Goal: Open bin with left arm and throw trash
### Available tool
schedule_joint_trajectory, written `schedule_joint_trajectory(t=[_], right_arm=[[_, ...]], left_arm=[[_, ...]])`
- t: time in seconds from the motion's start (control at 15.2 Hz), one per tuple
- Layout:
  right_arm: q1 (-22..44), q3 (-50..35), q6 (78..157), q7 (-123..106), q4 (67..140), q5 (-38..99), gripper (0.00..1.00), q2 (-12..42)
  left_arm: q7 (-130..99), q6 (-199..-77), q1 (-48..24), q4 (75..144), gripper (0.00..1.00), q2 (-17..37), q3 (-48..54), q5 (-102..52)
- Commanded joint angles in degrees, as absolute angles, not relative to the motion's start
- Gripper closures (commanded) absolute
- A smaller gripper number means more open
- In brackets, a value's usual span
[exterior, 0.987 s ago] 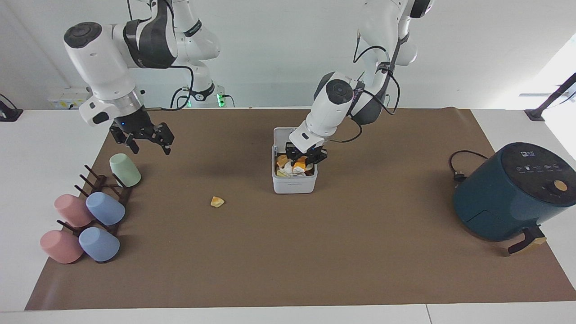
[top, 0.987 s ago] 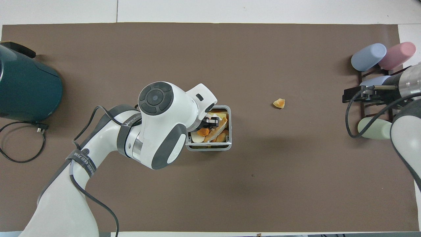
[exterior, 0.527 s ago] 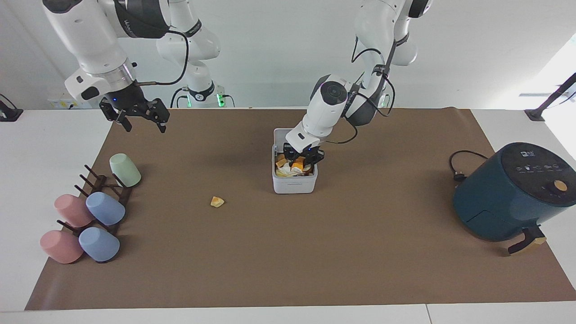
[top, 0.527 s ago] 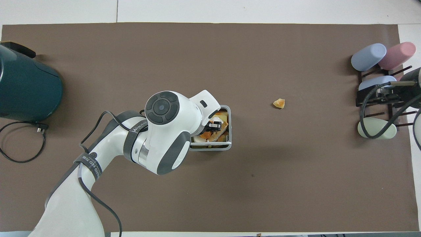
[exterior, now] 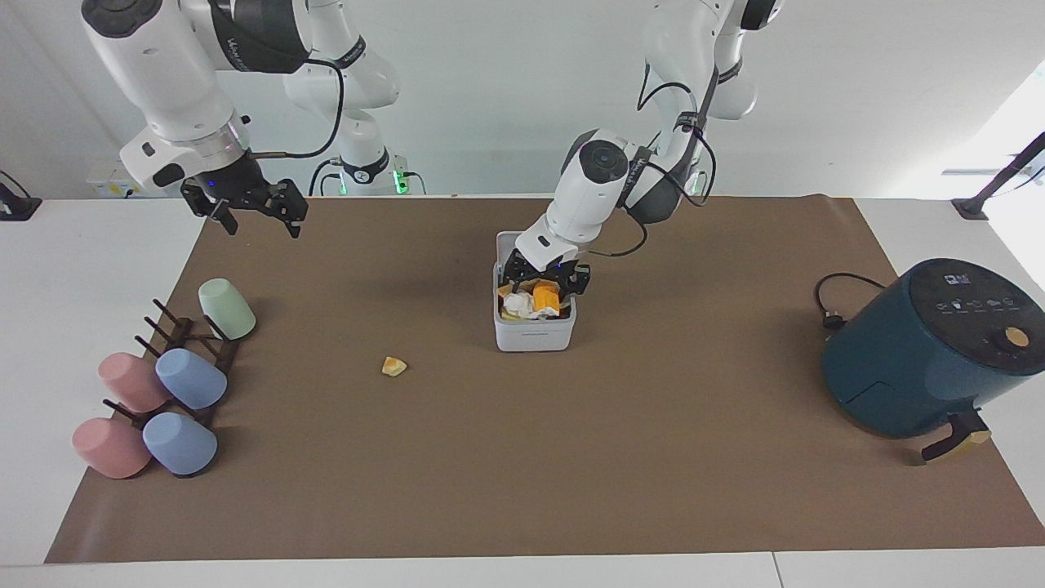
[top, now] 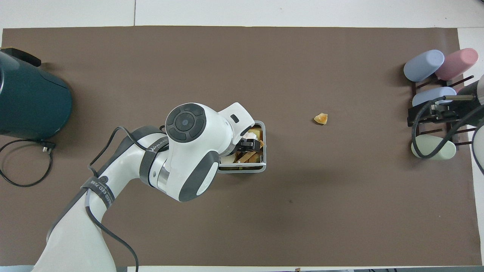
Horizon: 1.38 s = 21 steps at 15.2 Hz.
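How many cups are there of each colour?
Pink plastic cups: 2
Blue plastic cups: 2
Pale green plastic cup: 1
Total: 5 cups, all lying tipped on the dark wooden peg rack at the right arm's end of the table.

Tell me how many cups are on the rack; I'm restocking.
5: green cup nearest the robots, then a pink and blue pair, then another pink and blue pair.
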<state>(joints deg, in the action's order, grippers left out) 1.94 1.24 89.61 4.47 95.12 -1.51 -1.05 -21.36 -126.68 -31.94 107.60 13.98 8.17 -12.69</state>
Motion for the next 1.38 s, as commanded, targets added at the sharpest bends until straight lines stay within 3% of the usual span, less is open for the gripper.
schedule_joint_trajectory(t=[0.0, 0.39, 0.66, 0.92, 1.32], right_arm=[[1.85, 1.05, 89.91, 4.14, 96.86, -0.88, 0.00, -2.37], [2.02, 0.97, 92.97, 7.11, 96.15, -0.79, 0.00, -2.20], [1.93, 0.97, 93.25, 7.29, 96.15, -0.79, 0.00, -2.20], [1.85, 0.97, 93.08, 7.03, 96.15, -0.79, 0.00, -2.20], [1.93, 0.97, 93.08, 6.86, 96.24, -0.79, 0.00, -2.20]], left_arm=[[-21.36, -123.66, -31.99, 107.14, 0.00, 12.04, 7.21, -11.95], [-21.88, -122.43, -31.82, 106.79, 0.00, 9.85, 7.03, -12.39], [-22.15, -115.94, -26.30, 101.00, 0.00, 9.23, 7.03, -12.92], [-21.28, -108.30, -14.97, 95.46, 0.00, 7.39, 7.03, -12.13], [-0.57, -99.16, 1.56, 95.45, 0.00, 2.64, 7.12, -6.87]])
